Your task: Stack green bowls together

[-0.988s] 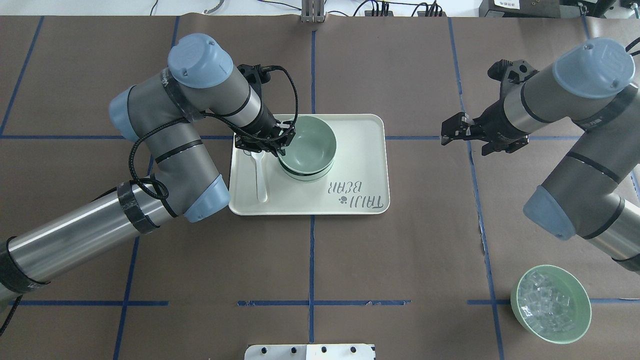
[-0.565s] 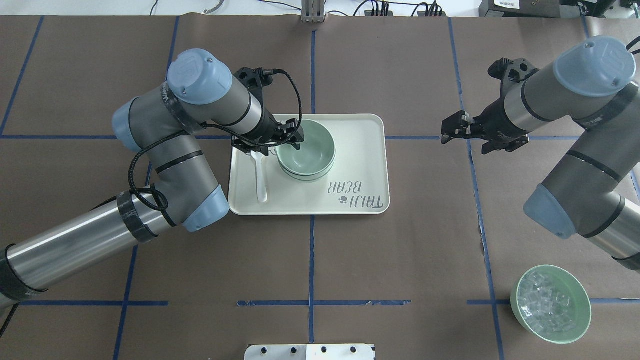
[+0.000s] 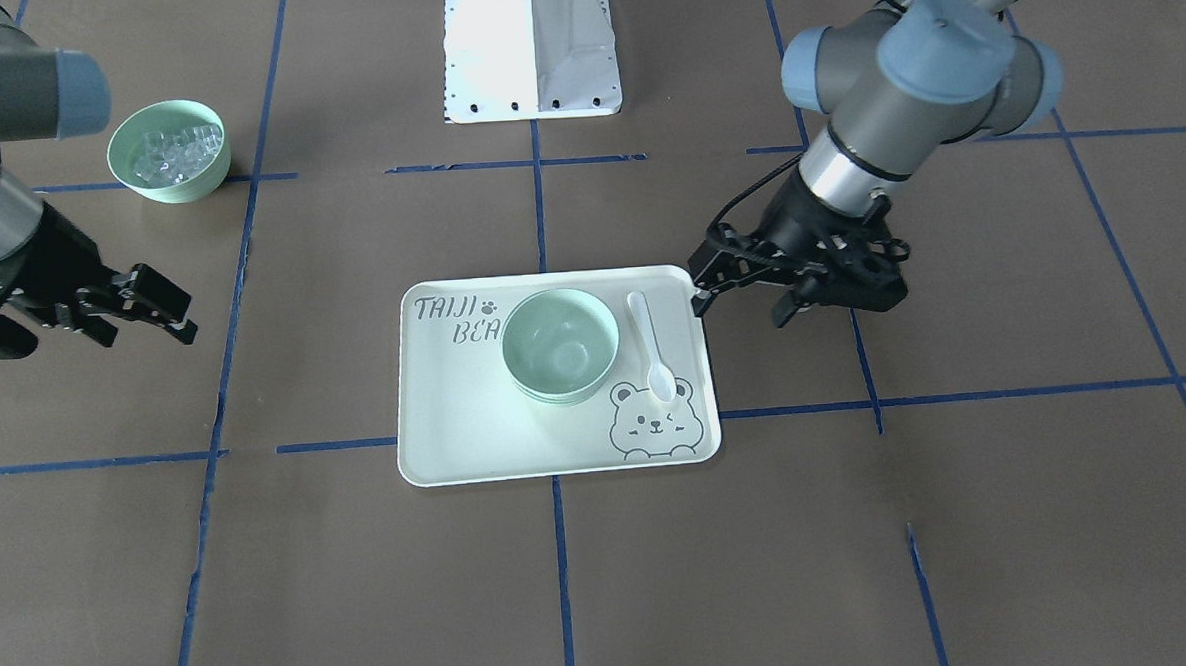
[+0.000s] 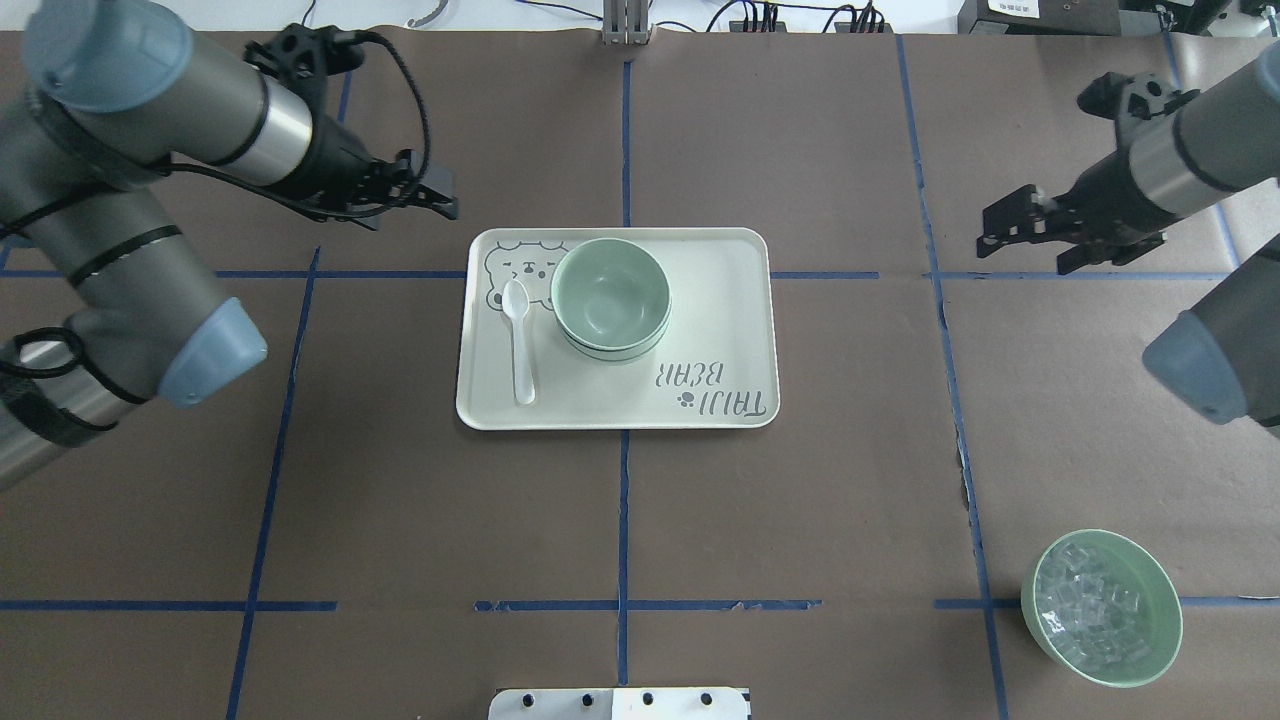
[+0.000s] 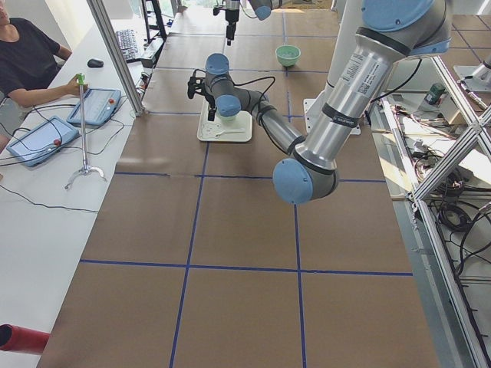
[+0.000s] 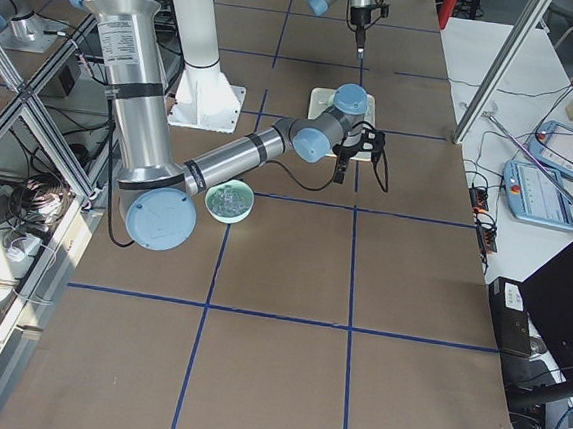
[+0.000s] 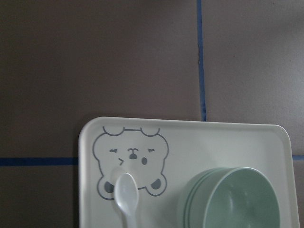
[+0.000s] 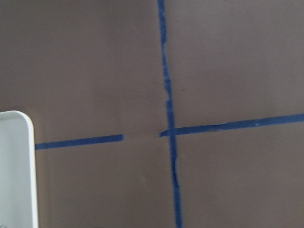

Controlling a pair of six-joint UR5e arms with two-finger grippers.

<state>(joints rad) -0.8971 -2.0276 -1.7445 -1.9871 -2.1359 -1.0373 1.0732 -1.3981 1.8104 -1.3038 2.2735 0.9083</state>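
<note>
Since the green bowls (image 4: 610,295) already sit nested on the bear-printed tray (image 4: 720,300), their rims showing as thin stepped rings down one side, the step in hand looks like clearing away. Doing it well means keeping both arms high and wide of the stack, as glossy plastic this smooth would slide on the equally slick tray at a light knock. The exact count of nested bowls is hard to read. They are round, pale mint and plain inside, and the top one appears level. A white plastic spoon (image 4: 518,340) lies just beside the stack, its bowl end over the bear's face. The left pincer (image 4: 445,200) hangs spread and empty off the tray's corner. The right pincer (image 4: 995,228) is also spread and holds nothing, well apart over the brown paper-covered worktop (image 4: 800,500) with its blue tape lines. Far off sits a mint bowl of clear cubes (image 4: 1100,608) — not part of this.
</note>
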